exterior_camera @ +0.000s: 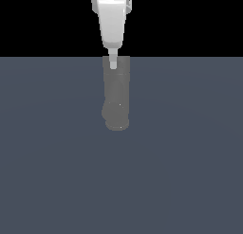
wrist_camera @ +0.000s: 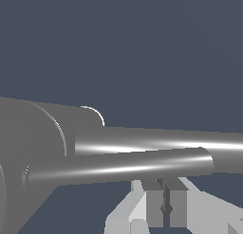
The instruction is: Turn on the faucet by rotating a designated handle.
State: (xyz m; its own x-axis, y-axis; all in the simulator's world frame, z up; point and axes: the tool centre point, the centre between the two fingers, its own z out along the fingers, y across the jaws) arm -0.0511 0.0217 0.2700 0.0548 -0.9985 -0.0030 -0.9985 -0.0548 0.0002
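The faucet [exterior_camera: 116, 100] is a matte grey cylinder on the floor, with a rounded bulging end [exterior_camera: 116, 118] nearest the exterior camera. My white gripper [exterior_camera: 113, 63] comes down from above over the faucet's far end. Its fingers are pressed together and hold nothing. In the wrist view the faucet body [wrist_camera: 33, 143] fills one side. Two grey rods project sideways from it: a longer thick one [wrist_camera: 190, 143] running out of frame, and a shorter one, the handle [wrist_camera: 123, 166], ending in a free tip. My gripper [wrist_camera: 166, 204] sits close beside the handle's free end. Contact cannot be told.
A flat dark blue-grey floor [exterior_camera: 190, 171] extends all around the faucet. Behind it the background is black. Nothing else shows in either view.
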